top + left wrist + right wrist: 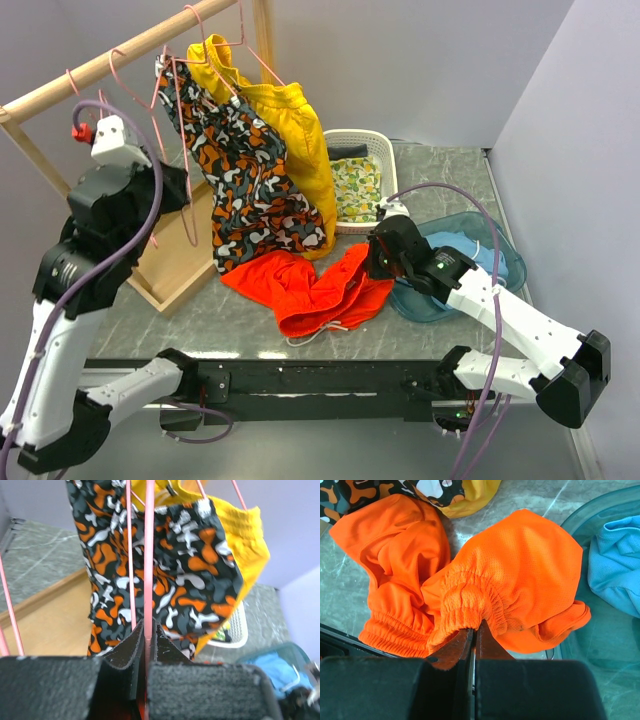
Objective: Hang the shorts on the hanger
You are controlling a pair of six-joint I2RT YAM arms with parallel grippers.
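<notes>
The orange-red shorts lie crumpled on the table in front of the rack, with their white cord at the near edge. My right gripper is shut on the gathered waistband of the shorts, pinched between the fingertips. My left gripper is raised by the rack and shut on a pink wire hanger. In the left wrist view the hanger wire runs straight down into the closed gripper.
Camouflage shorts and yellow shorts hang from other pink hangers on the wooden rail. The rack's wooden base lies at left. A white basket stands at the back, and a teal bin with blue cloth at right.
</notes>
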